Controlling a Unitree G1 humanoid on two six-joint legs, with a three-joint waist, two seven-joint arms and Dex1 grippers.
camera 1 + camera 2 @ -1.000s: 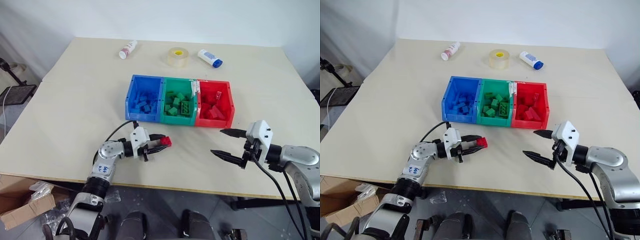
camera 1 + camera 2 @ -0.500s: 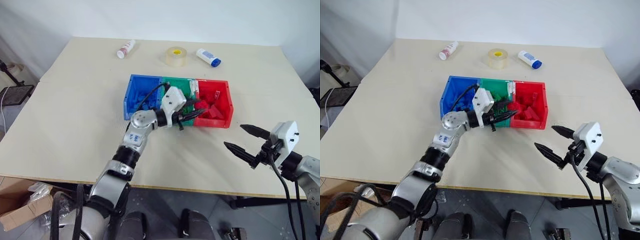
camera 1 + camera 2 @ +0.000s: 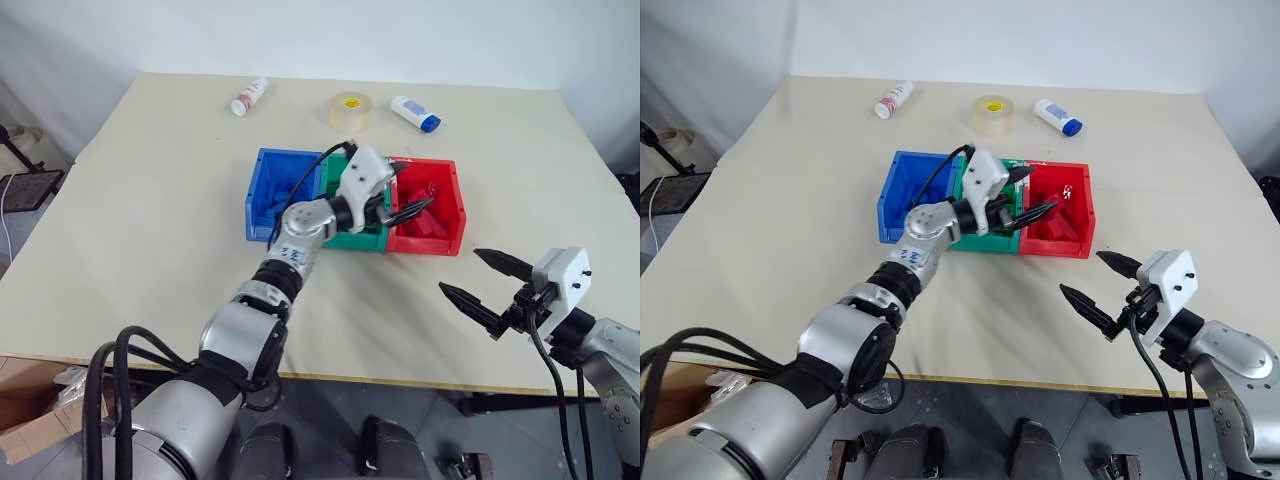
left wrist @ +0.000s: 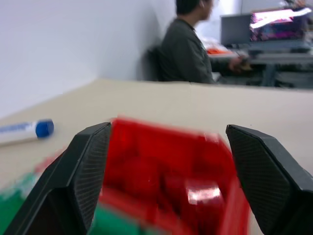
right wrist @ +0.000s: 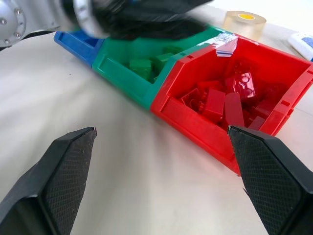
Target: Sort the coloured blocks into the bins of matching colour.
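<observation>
The right gripper (image 3: pixel 488 284) is seen nearest, above the bare front right part of the desk (image 3: pixel 150 230); its jaws are spread wide and nothing is held between them; it is kept well apart from the bins.

The left gripper (image 3: pixel 412 203) is reached across the row of bins and is held over the red bin (image 3: pixel 455 222); its jaws are parted, as shown in the left wrist view, and no block is seen between them; the red bin lies directly beyond the fingertips.

The three bins are joined in one row near the middle of the desk; the blue bin (image 3: pixel 259 203) is placed on the robot's left, the green bin (image 3: pixel 335 238) in the middle, the red bin on the right. Blue blocks (image 3: pixel 282 196) are contained in the blue bin; green blocks (image 5: pixel 143 65) are contained in the green bin, partly hidden by the left arm; red blocks (image 5: pixel 221 98) are piled in the red bin, studded tops showing on several. No block is seen lying loose on the desk.

Further back, three items are set along the far part of the desk: a small white bottle (image 3: pixel 247 97) with a red label on the left, lying on its side; a clear tape roll (image 3: pixel 348 108) with a yellow core in the middle; a white tube with a blue cap (image 3: pixel 414 113) on the right, also lying flat. The writing on the labels cannot be read.

Beyond the desk, in the left wrist view, a seated person (image 4: pixel 188 46) is seen before a lit screen.
</observation>
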